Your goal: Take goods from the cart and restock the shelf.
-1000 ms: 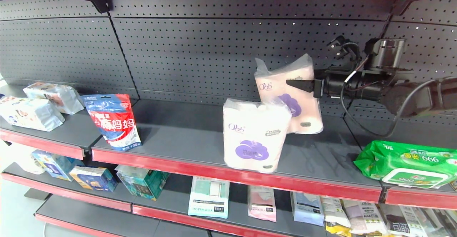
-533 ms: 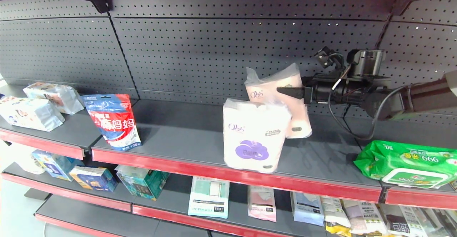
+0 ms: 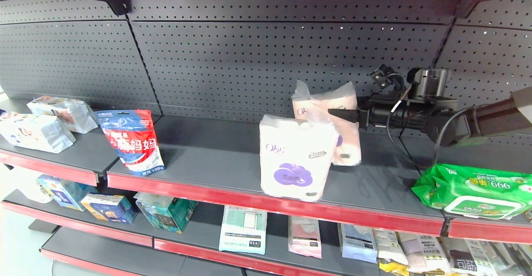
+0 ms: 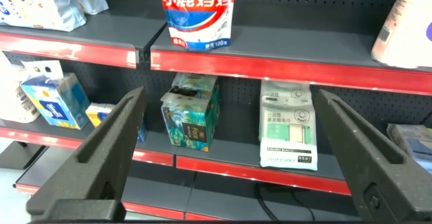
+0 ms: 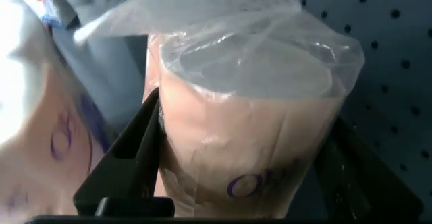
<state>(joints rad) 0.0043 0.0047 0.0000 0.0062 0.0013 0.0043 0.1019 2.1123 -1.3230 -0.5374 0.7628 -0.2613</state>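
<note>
white toilet-roll pack (image 3: 296, 157) stands at the front lip of the middle shelf (image 3: 208, 155), and just behind it the right gripper (image 3: 338, 113) clamps a pinkish toilet-roll pack (image 3: 321, 102) upright near the pegboard back (image 3: 249, 60), while the left gripper (image 4: 229, 150) gapes wide before the lower shelves.

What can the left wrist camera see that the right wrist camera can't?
Left wrist camera: the open left gripper, with a teal box and a white-and-green pack on the lower shelf. Right wrist camera: the right gripper squeezing the pink tissue pack, close up. Both: the white tissue pack with purple print.
</note>
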